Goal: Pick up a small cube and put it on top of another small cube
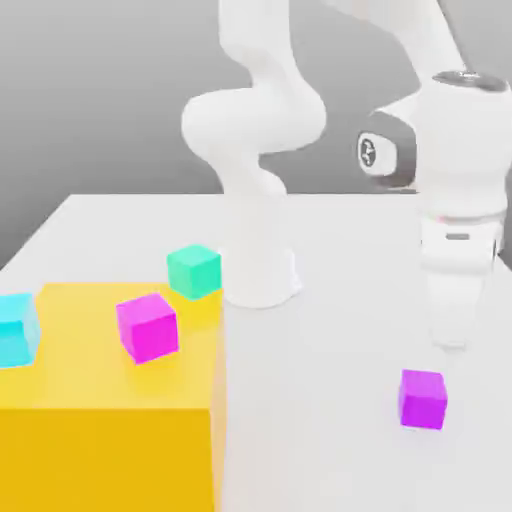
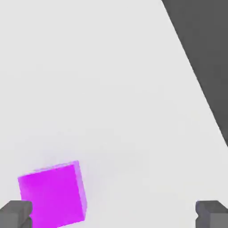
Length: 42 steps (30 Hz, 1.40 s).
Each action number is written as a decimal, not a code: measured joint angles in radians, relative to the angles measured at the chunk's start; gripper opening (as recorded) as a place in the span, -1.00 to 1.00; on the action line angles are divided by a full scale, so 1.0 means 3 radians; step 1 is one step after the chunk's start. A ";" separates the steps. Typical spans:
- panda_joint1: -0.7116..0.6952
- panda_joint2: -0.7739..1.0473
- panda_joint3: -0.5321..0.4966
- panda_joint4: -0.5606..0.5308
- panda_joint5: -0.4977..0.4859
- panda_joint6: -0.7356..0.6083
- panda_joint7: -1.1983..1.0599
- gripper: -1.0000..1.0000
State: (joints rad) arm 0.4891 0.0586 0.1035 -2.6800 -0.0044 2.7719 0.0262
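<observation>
- The white table (image 1: pixel 330 330) carries a violet-purple small cube (image 1: pixel 422 399), which sits alone on bare surface toward the front edge, on the exterior view's right side.
- The gripper (image 1: pixel 452 335) hangs pointing down from the white arm (image 1: pixel 262 120), above the table and just behind the small cube as the exterior view shows it; it does not touch the cube.
- In the hand view the two dark fingertips (image 2: pixel 15 213) stand wide apart at opposite sides of the picture, so the jaws are spread and hold nothing.
- In the same view the small cube (image 2: pixel 52 196) lies on the table close to one fingertip, off to one side of the gap, not centred between the jaws.
- A yellow block (image 1: pixel 110 400) fills the table's front corner on the exterior view's left.
- On the yellow block's top rests a magenta cube (image 1: pixel 148 327), around the middle from front to back, toward the right side.
- A teal-green cube (image 1: pixel 194 271) sits at the block's far corner, close to the arm's base.
- A cyan cube (image 1: pixel 16 330) sits on the block at the exterior view's left border, partly cut off.
</observation>
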 joint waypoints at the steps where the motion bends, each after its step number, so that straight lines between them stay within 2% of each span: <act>1: 0.0018 0.0120 -0.0011 -0.0018 -0.0059 0.0081 -0.0017 0.00; 6: 0.0133 0.0724 -0.0154 0.0050 -0.0256 0.0562 0.0073 0.00; 7: 0.0156 0.0825 -0.0180 0.0067 -0.0273 0.0645 0.0086 -1.00; 14: 0.0159 0.0840 -0.0185 0.0070 -0.0291 0.0652 0.0102 -1.00; 20: 0.0080 0.0204 -0.0074 -0.0035 -0.0094 0.0122 -0.0045 -1.00; 27: -0.0618 -0.0307 -0.0393 0.0450 0.0017 -0.0860 0.0078 -1.00; 37: -0.1482 -0.0960 -0.0984 0.1238 -0.0137 -0.2296 0.0505 -1.00; 39: -0.1582 -0.0982 -0.1069 0.1250 -0.0159 -0.2332 0.0554 -1.00; 41: -0.1610 -0.0902 -0.1100 0.1122 -0.0151 -0.2124 0.0553 -1.00; 42: -0.1616 -0.0855 -0.1109 0.1051 -0.0144 -0.2008 0.0547 1.00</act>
State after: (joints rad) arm 0.0043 -0.1980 -0.2292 -2.3646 -0.0475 2.1697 0.1903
